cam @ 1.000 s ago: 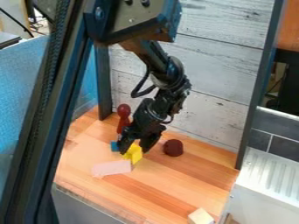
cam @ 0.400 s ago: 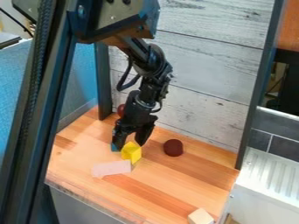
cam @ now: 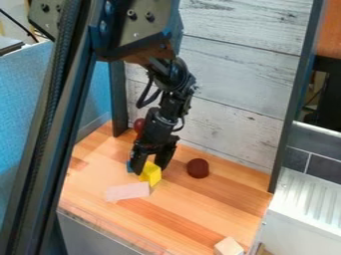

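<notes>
Shifted toward the view's left, the gripper (cam: 149, 168) stands wide at the yellow block (cam: 151, 175); even centring would favour a square grip.

Smooth, planked wood with a faint sheen is seen in the surface (cam: 190, 211), while the wall boards (cam: 230, 74) behind are finished in worn, whitewashed wood with rough grain. The divider (cam: 27, 94) appears to be covered in matt woven cloth. A smooth, painted look is shown by the yellow block (cam: 151, 174); bare, pale wood is suggested by the corner block (cam: 228, 247). The fingers (cam: 138, 160) are finished in black, plastic-looking material.
</notes>
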### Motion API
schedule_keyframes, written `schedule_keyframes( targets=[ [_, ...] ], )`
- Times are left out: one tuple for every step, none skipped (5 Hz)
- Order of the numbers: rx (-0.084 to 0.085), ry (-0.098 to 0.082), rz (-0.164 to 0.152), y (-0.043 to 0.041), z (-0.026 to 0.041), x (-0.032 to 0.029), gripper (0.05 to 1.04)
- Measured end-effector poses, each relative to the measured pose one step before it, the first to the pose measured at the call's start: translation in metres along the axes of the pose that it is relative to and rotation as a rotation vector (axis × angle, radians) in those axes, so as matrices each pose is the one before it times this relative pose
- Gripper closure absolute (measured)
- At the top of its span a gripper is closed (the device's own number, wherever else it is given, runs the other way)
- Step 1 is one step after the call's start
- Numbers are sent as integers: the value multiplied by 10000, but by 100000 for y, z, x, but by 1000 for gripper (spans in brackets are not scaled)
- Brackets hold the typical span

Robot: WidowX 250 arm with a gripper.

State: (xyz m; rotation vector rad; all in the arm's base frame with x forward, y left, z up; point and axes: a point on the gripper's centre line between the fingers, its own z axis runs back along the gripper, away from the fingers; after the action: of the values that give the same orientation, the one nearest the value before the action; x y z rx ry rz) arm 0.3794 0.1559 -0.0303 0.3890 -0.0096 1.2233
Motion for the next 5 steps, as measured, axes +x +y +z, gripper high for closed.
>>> schedule_keyframes(
  targets=[
    [141,243,46,336,-54,178,133],
    [-69,2,52,-104,-33,-20,394],
    [-98,-42,-132,85,-357,-233,532],
    [-459,-169,-133,263,142,-421,532],
    [-625,-137,-460,155,462,-753,533]
  ],
)
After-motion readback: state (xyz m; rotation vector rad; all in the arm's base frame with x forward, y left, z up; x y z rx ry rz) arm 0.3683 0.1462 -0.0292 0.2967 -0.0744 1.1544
